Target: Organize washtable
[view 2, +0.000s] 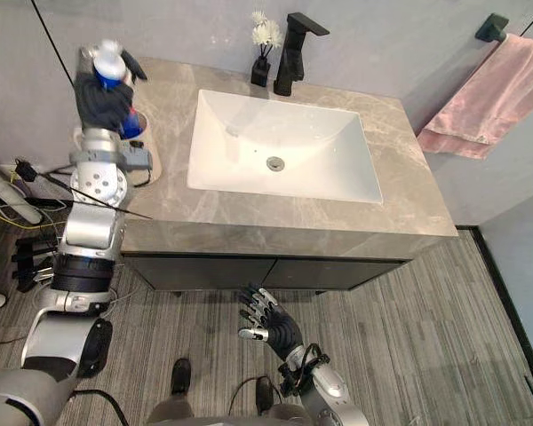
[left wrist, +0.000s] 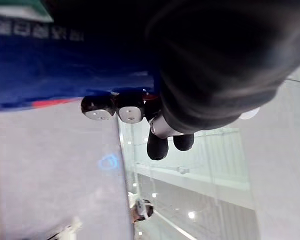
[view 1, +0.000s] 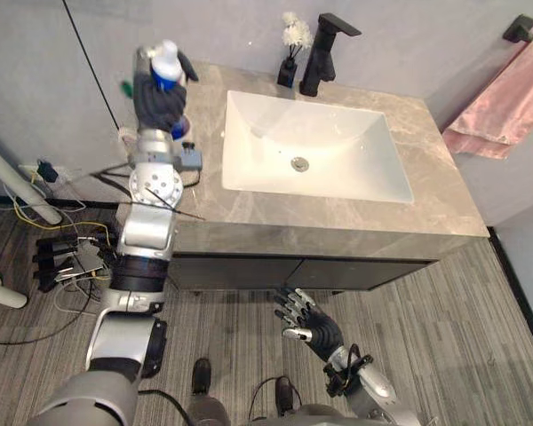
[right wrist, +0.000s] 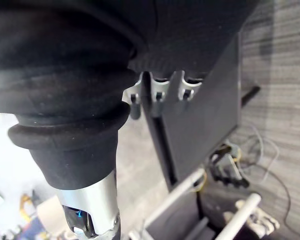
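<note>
Fingers on my right hand [view 1: 309, 324] are straight and spread, holding nothing, as it hangs low over the grey plank floor [view 1: 444, 311] just in front of the dark cabinet [view 1: 338, 273] under the washtable. Above that I see the stone counter [view 1: 426, 204] with the white sink [view 1: 338, 133] set into it, its drain [view 1: 299, 163] near the middle. My left arm reaches up along the counter's left side, and my left hand [view 1: 160, 102] is raised over the far left corner with its fingers curled round a blue bottle [view 1: 165, 69] with a white top. My left wrist view shows the dark fingertips wrapped against the blue body. Just beneath that hand something small, blue and red sits on the counter edge, but I cannot tell what it is. At the back, behind the sink, a black tap [view 1: 324, 49] stands with a small black vase [view 1: 288, 69] of white flowers just beside it on its left. Farthest right, a pink towel [view 1: 506, 98] hangs on a black wall rail [view 1: 519, 28].
</note>
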`<state>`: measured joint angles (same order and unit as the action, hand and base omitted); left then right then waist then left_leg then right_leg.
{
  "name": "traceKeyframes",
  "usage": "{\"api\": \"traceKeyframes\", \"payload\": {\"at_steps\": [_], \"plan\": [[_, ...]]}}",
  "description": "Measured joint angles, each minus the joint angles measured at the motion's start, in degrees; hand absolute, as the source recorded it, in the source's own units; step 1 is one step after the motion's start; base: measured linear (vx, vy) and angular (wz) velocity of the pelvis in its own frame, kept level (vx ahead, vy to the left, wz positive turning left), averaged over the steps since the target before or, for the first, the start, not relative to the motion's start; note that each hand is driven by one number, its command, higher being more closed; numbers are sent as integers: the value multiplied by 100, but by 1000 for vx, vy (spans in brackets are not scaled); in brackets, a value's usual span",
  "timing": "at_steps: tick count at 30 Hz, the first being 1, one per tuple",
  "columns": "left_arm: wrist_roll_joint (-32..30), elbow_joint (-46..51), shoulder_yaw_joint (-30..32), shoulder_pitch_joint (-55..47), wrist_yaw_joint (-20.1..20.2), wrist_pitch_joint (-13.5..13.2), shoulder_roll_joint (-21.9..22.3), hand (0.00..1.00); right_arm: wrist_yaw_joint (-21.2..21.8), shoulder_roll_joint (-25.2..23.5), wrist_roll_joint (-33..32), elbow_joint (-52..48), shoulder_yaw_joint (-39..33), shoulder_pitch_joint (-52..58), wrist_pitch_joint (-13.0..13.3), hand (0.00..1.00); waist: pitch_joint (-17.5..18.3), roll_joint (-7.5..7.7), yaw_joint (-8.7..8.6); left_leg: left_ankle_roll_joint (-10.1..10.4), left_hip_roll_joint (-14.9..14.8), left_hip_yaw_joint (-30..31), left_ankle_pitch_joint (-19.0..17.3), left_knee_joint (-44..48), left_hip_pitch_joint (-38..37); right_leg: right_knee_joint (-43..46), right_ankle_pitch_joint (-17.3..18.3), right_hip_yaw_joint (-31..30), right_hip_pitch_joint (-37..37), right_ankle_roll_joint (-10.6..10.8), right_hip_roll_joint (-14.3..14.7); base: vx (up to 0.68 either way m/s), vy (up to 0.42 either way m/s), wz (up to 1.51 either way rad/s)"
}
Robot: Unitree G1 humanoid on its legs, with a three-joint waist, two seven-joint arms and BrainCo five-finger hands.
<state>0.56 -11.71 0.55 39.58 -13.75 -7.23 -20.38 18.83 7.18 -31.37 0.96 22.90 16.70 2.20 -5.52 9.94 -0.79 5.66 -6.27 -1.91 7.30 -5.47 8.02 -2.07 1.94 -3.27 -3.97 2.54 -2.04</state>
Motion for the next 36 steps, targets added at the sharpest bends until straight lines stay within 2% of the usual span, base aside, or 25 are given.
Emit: {"api": "traceKeyframes", "payload": {"at_steps": [12, 13, 24, 31, 36], "plan": [[110, 0, -19, -21, 132, 2, 8, 100, 0, 0, 0, 0, -7, 23, -20, 0, -6, -10, -1, 1, 0, -3, -1, 0, -9, 3, -10, -5, 1, 1, -2, 0, 0, 0], [111, 0, -19, -21, 132, 2, 8, 0, 0, 0, 0, 0, -10, 24, -20, 0, -9, -14, -1, 1, 0, -4, -1, 0, -11, 3, -10, -6, 2, 1, -3, 0, 0, 0], [286, -8, -18, -21, 128, 1, -16, 0, -3, 1, -4, 3, -14, 28, -24, 0, -17, -88, -4, 1, 3, -16, -1, 1, -37, 2, -13, -15, 20, 2, -6, 0, 0, 0], [445, -8, -20, 178, 110, -25, -163, 0, -7, 3, -5, 58, -8, -1, -25, 0, 30, -262, 1, 1, 4, -15, 0, 0, -82, -3, -24, -16, 64, 9, -7, 0, 0, 0], [561, -8, -56, 665, 106, -96, -490, 0, -10, 4, -6, 59, -9, -10, -26, 0, 115, -346, -3, -3, 9, -17, 4, 3, -91, -5, -29, -18, 74, 11, -12, 0, 0, 0]]}}
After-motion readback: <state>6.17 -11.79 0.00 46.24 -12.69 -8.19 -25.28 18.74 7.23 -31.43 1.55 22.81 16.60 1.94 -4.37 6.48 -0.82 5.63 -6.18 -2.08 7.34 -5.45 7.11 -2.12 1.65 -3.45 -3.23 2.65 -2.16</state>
